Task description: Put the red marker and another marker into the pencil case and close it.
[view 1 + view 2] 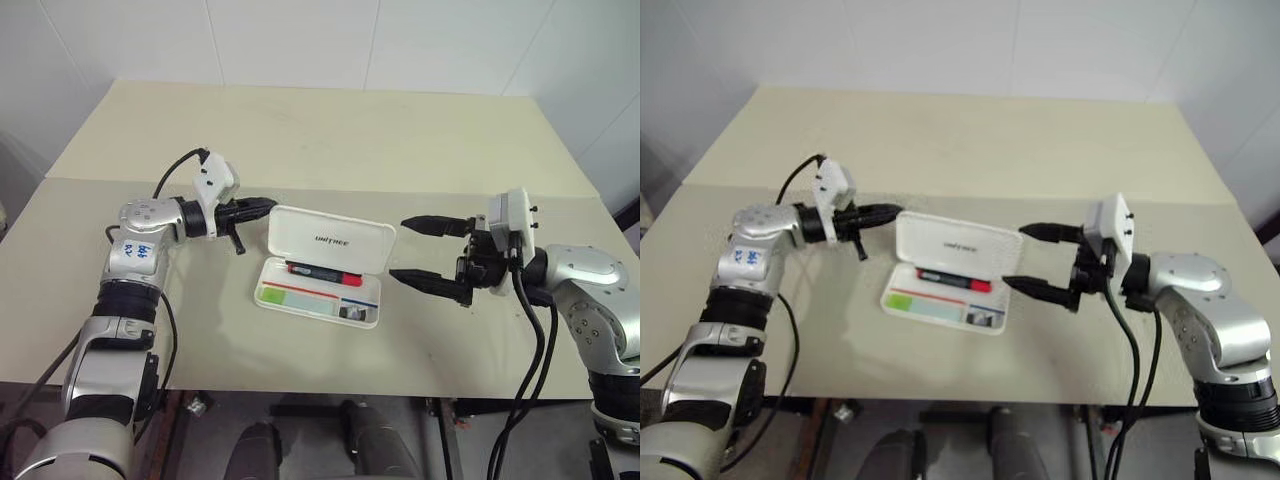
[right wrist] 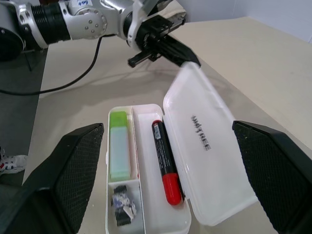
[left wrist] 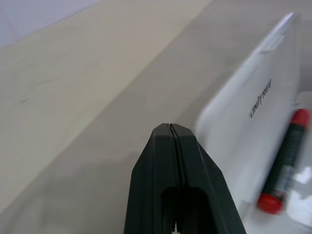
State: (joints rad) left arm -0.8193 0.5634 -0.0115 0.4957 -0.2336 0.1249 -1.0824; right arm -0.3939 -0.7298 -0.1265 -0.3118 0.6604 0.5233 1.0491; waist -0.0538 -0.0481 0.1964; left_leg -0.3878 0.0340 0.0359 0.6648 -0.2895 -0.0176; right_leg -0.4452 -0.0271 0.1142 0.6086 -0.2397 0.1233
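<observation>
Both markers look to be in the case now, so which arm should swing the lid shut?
Left, probably. Its shut claw sits right behind the top edge of the raised lid, while the open right claw hangs apart, beside the pencil case.

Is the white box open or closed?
Open. The pencil case has its lid standing up, so you can see the red marker and the green marker inside.

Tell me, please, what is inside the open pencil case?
The pencil case holds the red marker, the light green marker and small dark bits in an end compartment.
</observation>
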